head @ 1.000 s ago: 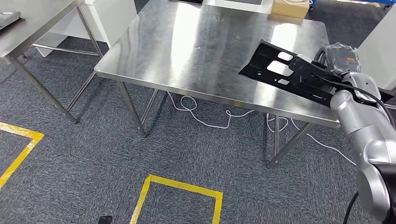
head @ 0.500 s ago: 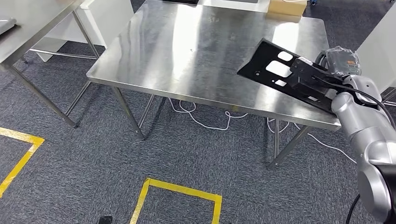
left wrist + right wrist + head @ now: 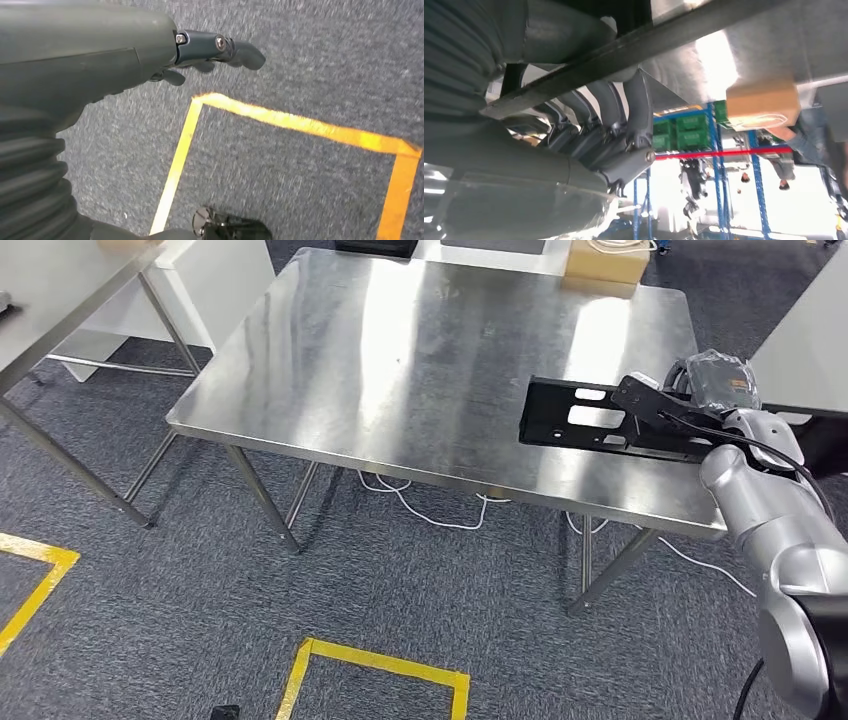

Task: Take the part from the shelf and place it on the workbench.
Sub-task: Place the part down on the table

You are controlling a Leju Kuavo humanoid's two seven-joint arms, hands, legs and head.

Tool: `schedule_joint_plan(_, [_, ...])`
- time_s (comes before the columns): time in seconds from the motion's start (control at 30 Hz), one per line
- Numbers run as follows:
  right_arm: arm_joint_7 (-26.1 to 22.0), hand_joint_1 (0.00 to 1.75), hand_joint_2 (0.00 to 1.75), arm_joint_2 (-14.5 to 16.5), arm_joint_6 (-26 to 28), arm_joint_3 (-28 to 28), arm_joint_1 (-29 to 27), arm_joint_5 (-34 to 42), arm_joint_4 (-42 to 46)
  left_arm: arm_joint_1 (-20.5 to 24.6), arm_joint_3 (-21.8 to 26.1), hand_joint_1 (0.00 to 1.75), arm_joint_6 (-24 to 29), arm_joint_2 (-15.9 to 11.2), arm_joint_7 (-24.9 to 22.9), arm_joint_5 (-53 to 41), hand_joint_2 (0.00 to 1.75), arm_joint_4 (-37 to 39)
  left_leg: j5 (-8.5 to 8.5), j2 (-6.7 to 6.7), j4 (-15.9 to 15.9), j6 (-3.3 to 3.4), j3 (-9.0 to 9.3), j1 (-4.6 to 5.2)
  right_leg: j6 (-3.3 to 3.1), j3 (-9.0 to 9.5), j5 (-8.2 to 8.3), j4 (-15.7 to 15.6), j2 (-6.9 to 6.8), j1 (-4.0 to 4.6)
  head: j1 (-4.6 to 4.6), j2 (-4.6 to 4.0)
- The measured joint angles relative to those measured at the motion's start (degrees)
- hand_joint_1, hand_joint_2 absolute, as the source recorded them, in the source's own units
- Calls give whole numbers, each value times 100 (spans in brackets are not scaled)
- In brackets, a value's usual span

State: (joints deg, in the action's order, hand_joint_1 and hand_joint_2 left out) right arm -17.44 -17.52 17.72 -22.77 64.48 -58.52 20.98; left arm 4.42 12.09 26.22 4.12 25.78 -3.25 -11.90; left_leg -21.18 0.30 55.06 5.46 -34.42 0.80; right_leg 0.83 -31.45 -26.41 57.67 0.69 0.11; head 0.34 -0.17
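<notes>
Right hand [image 3: 668, 412]: my fingers [image 3: 624, 117] are wrapped over one edge of the black part [image 3: 590, 425], the thumb side under it, so the hand grips the part near its middle. In the head view the part lies nearly level, a flat perforated plate with several pale cut-outs, over the near right region of the tabletop [image 3: 420, 360]. I cannot tell from these views whether its underside is already touching the steel or hangs just above it.

The step in hand, as I judge it, is the set-down. To do it well I keep the plate level and lower it until the far end and the held stretch meet the surface together; a tilted plate would strike on one corner and skid on polished steel. I would spread the fingers only once the plate bears its own weight, then draw the hand back along the plate's length rather than upward, so no finger catches a cut-out. The part sits close to the tabletop's near edge, so I would favour a spot a little farther in before letting go.

Left hand [image 3: 210, 55]: it hangs over the grey carpet [image 3: 310, 55] above a yellow floor marking [image 3: 300, 122], holding nothing, its dark fingers loosely curled; how far they close I cannot tell.

Beyond the part: a cardboard box [image 3: 605, 258] stands at the far edge of the tabletop, well apart from the landing area, and white cable [image 3: 440, 510] trails on the floor beneath.
</notes>
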Motion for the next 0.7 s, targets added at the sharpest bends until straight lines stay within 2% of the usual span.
schedule_joint_plan(0.03, [-2,171,175,3,1,-3,-4,-6,0,7,1,0,-2,4,-5,-7,175,-1,9,0,-66,-3,70,-22,12,-113,-59,194,-4,-11,-3,0])
schedule_joint_plan(0.1, [6,171,175,16,-11,-13,-27,-28,-8,28,1,0,-13,14,-12,-20,175,-1,-16,-13,-103,-34,117,-63,50,-565,-253,891,-5,-61,-6,0])
schedule_joint_plan(0.17, [27,171,175,43,-22,-26,-88,-53,-16,36,0,0,-30,31,-17,-31,175,-1,-67,-30,-100,-100,142,-112,124,-976,-375,1376,-8,-128,-6,0])
schedule_joint_plan(0.2, [36,171,175,64,-21,-31,-120,-64,-18,32,1,0,-34,40,-21,-35,175,0,-98,-35,-95,-148,166,-144,193,-1028,-297,1311,-16,-177,-6,0])
schedule_joint_plan(0.23, [40,171,175,86,-21,-37,-142,-74,-18,30,1,0,-38,46,-24,-39,175,1,-136,-38,-84,-206,198,-184,294,-952,-102,1002,-31,-238,-4,0])
schedule_joint_plan(0.27, [40,171,175,104,-20,-43,-155,-81,-19,28,2,0,-39,50,-27,-44,175,1,-181,-43,-63,-275,227,-213,406,-798,155,549,-58,-304,-2,0])
schedule_joint_plan(0.3, [40,171,175,117,-19,-50,-162,-86,-24,29,2,0,-39,46,-28,-48,175,1,-229,-48,-30,-348,250,-236,485,-652,351,135,-84,-340,4,0])
schedule_joint_plan(0.33, [40,171,175,129,-18,-58,-164,-87,-30,32,1,0,-39,42,-28,-51,175,1,-273,-50,-3,-416,255,-245,478,-523,457,-154,-103,-344,9,0])
schedule_joint_plan(0.37, [40,171,175,141,-17,-67,-175,-87,-36,34,1,0,-39,36,-29,-55,175,1,-308,-51,18,-473,253,-244,408,-463,489,-270,-107,-320,9,0])
schedule_joint_plan(0.43, [41,171,175,162,-15,-78,-198,-89,-42,32,1,0,-39,36,-33,-59,175,1,-342,-47,47,-545,269,-267,209,-398,456,-260,-84,-275,-9,0])
schedule_joint_plan(0.5, [42,171,175,180,-11,-79,-203,-89,-39,34,1,0,-39,39,-35,-61,175,1,-375,-31,253,-580,208,-316,106,-302,456,-292,-68,-292,-25,0])
schedule_joint_plan(0.53, [42,171,175,192,-10,-79,-187,-89,-38,38,0,0,-39,40,-36,-63,175,1,-435,-26,516,-593,80,-332,52,-241,432,-312,-63,-289,-35,0])
schedule_joint_plan(0.6, [41,171,175,224,-10,-79,-153,-88,-37,39,-2,0,-39,38,-37,-67,175,1,-715,-29,1314,-620,-372,-335,-56,-152,371,-327,-54,-275,-48,0])
schedule_joint_plan(0.63, [40,171,175,241,-10,-80,-151,-88,-38,36,-2,0,-38,37,-38,-68,175,1,-855,-31,1653,-630,-600,-335,-85,-122,343,-327,-45,-265,-57,0])
schedule_joint_plan(0.67, [37,171,175,260,-11,-80,-155,-89,-38,33,-1,0,-38,34,-41,-69,175,1,-915,-30,1836,-634,-772,-336,-97,-89,314,-326,-32,-257,-58,0])
schedule_joint_plan(0.7, [32,171,175,276,-11,-81,-160,-90,-39,31,-1,0,-37,33,-44,-73,175,1,-850,-30,1810,-626,-846,-337,-93,-55,286,-325,-19,-252,-61,0])
